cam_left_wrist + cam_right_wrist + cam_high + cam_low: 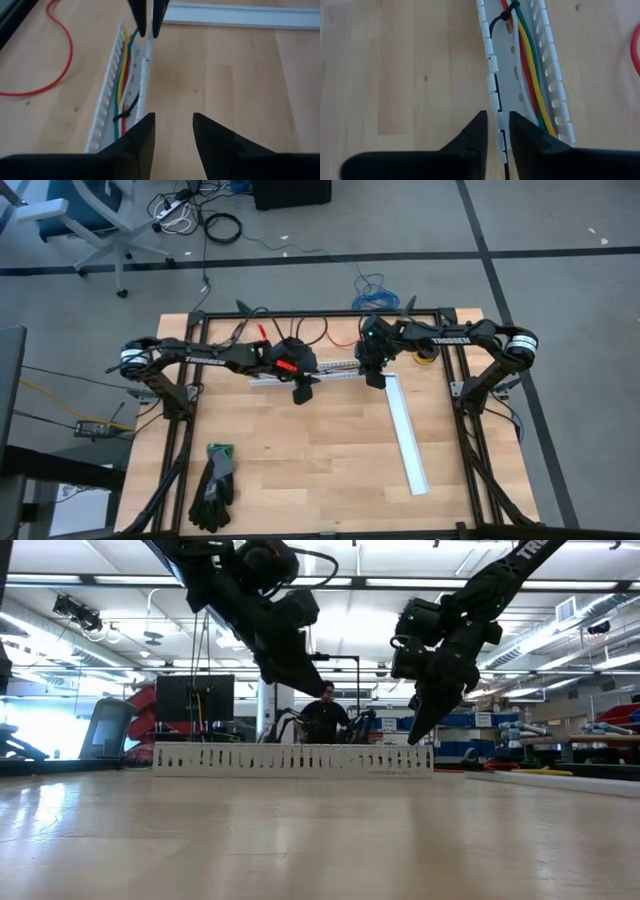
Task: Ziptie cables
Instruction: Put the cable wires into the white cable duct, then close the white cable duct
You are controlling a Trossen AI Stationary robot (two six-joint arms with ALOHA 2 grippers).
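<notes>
The cables (534, 75) are lying in the white channel (492, 85), a black ziptie (126, 111) around them; the right gripper (498, 137), fingers nearly closed, is straddling the channel wall and risks dragging it; the left gripper (173, 131) is hovering open beside.

Both arms stretched inward from the table's far corners, elbows bent, wrists pitched down, meeting near the middle of the far edge. Left gripper (302, 394) pointing down and toward the right, fingers (141, 137) parted with a clear gap between them. Right gripper (375, 379) hanging just beside it, a little apart, fingers (475, 135) drawn close together with only a narrow slit left. Green light glowing on the right wrist.
</notes>
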